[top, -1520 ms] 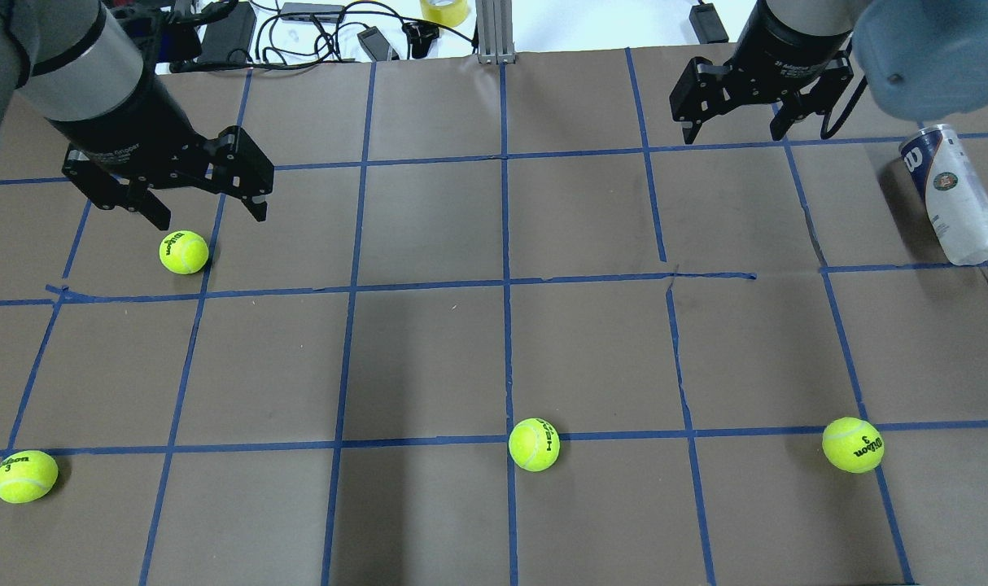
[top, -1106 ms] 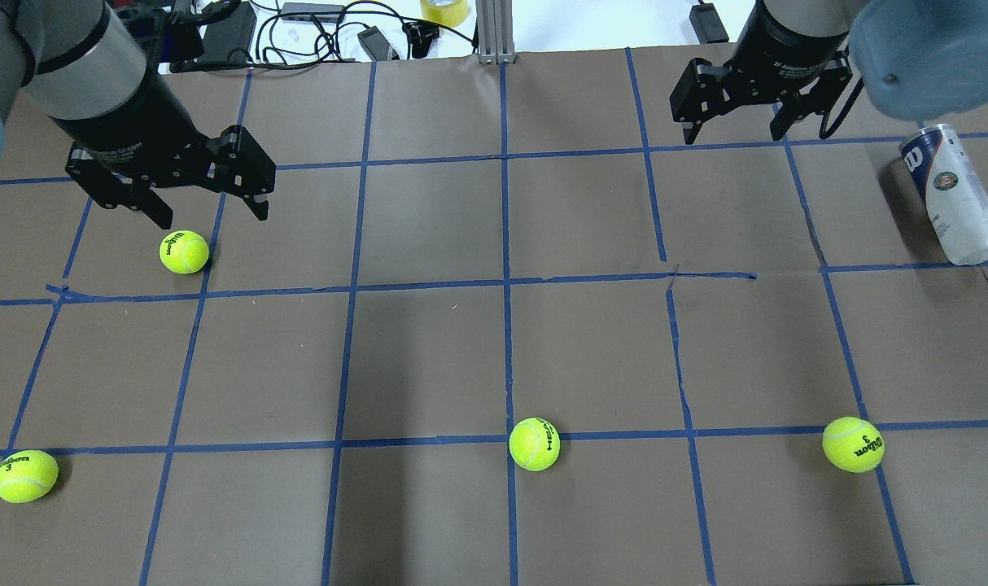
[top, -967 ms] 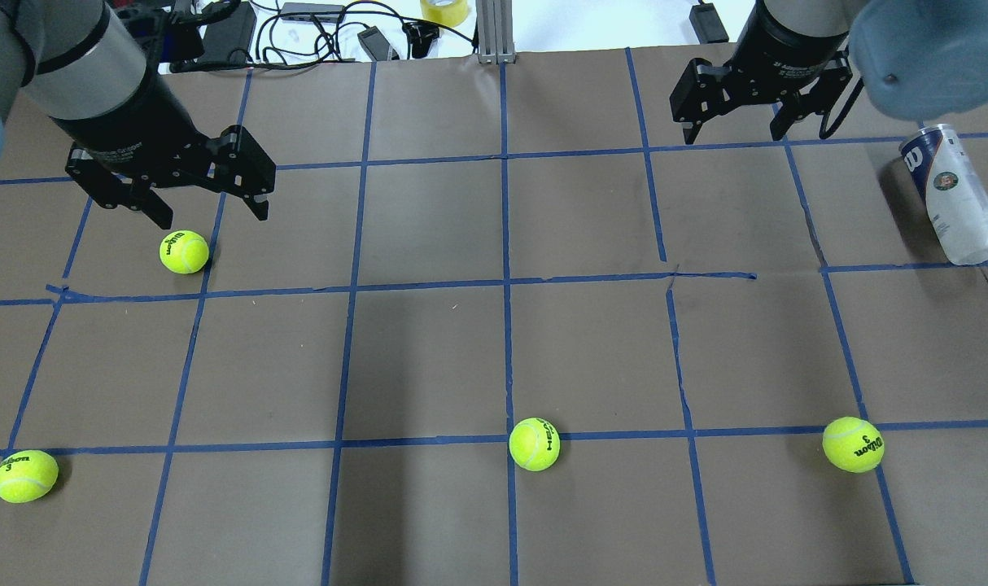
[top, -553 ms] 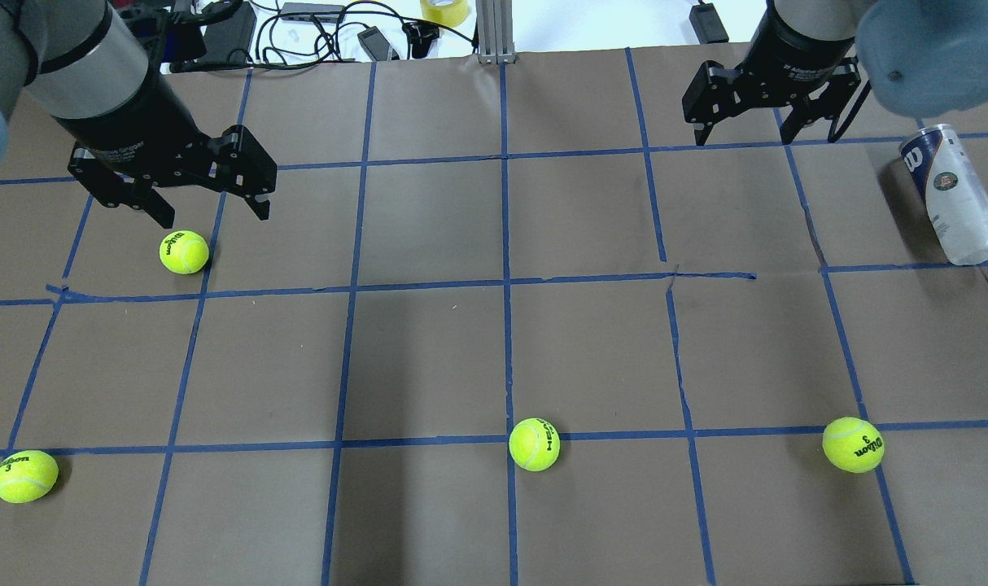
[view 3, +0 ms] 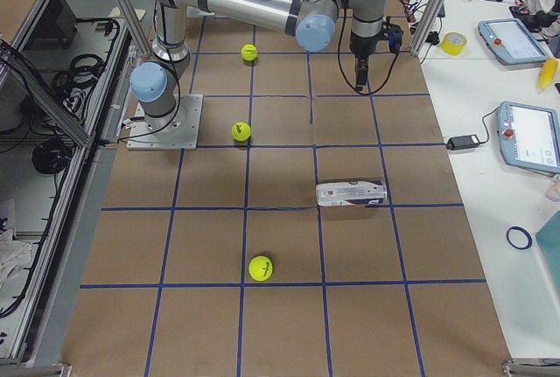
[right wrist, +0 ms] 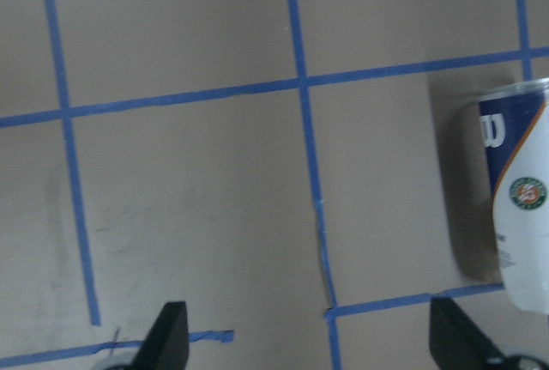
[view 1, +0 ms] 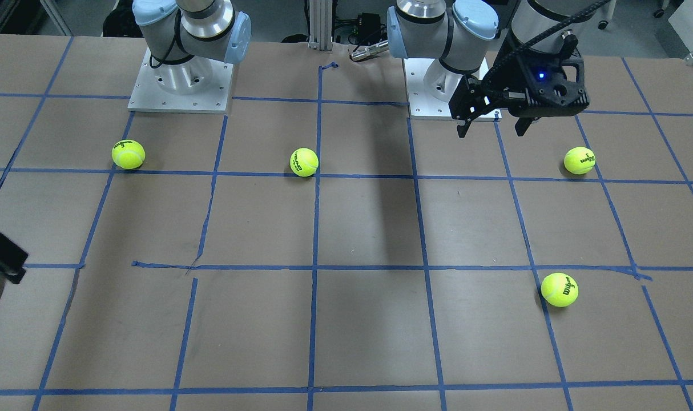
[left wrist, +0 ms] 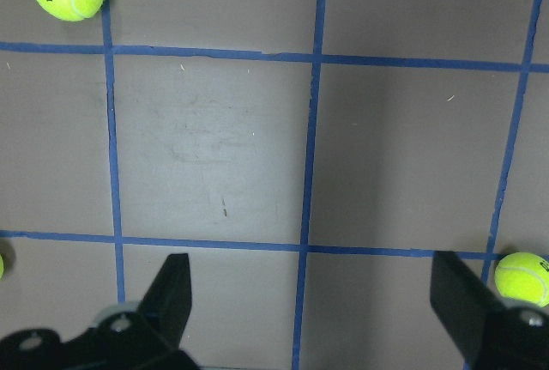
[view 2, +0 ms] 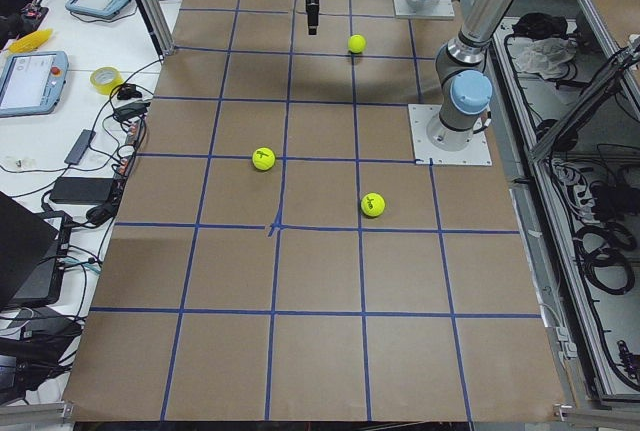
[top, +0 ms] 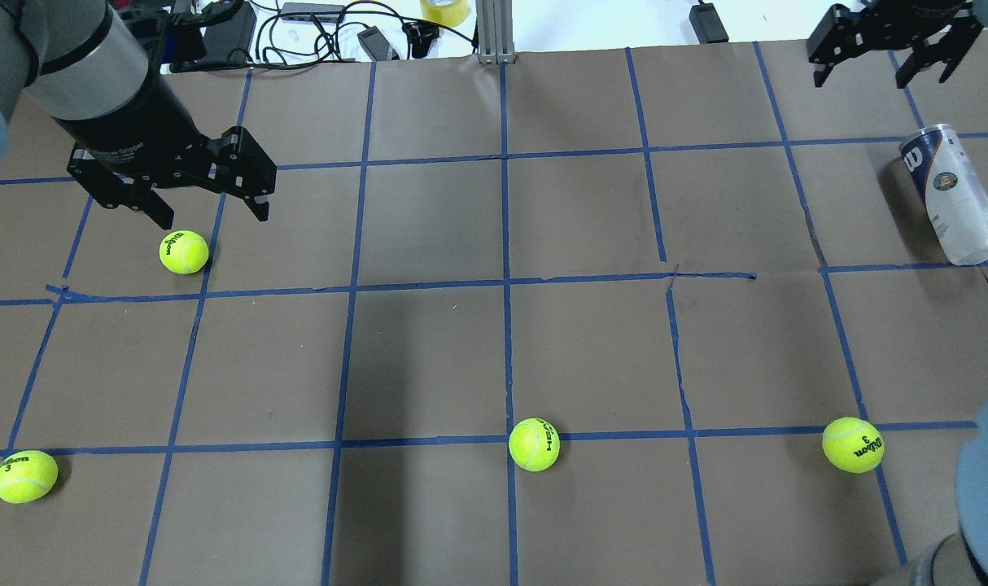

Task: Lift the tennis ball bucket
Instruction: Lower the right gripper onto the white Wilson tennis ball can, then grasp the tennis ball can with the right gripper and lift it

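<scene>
The tennis ball bucket (top: 954,195) is a clear can with a white and navy label. It lies on its side on the table's right half. It also shows in the exterior right view (view 3: 350,193) and at the right edge of the right wrist view (right wrist: 519,215). My right gripper (top: 860,80) is open and empty. It hangs above the table's far right part, beyond and left of the can, not touching it. My left gripper (top: 212,216) is open and empty, just beyond a yellow-green tennis ball (top: 183,252) on the left.
The table (top: 429,342) is brown paper with a blue tape grid. Three more tennis balls lie at the near left (top: 24,476), near middle (top: 534,444) and near right (top: 852,444). Cables and a tape roll (top: 443,10) lie past the far edge.
My right gripper has moved right and toward the table's far edge, closer to the can's side of the table. The left gripper, the can and the balls have stayed put.
</scene>
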Robot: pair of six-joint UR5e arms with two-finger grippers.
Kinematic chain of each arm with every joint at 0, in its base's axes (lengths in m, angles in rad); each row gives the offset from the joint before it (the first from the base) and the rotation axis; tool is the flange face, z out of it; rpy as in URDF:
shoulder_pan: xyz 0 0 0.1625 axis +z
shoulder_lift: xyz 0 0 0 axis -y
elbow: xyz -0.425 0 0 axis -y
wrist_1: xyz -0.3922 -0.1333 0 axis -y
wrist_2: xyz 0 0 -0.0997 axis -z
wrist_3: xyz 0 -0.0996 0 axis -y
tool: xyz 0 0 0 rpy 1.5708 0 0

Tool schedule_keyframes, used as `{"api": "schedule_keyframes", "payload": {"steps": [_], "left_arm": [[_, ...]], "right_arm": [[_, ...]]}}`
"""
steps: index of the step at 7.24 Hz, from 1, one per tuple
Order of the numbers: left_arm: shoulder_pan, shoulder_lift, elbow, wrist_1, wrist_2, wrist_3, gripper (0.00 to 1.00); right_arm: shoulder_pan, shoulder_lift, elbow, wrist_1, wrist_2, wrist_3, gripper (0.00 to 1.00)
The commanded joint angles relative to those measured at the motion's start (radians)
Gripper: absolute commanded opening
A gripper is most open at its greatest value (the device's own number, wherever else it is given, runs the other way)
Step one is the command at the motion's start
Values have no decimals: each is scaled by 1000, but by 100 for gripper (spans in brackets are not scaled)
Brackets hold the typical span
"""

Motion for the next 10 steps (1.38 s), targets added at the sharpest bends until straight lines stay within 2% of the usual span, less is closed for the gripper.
{"api": "schedule_keyframes", "payload": {"steps": [1,3,5,6,10], "left_arm": [[0,2,0,0,0,0,100],[0,3,-2,-1,4,0,100],[0,5,-3,-3,6,0,100],[0,5,-3,-3,6,0,100],[0,8,-5,-6,9,0,100]], "right_arm": [[-120,195,-150,-60,-1,-192,100],[-218,364,-268,-60,91,-337,100],[-243,421,-264,-89,93,-351,100],[-243,461,-266,-167,90,-402,100],[-251,500,-261,-172,93,-433,100]]}}
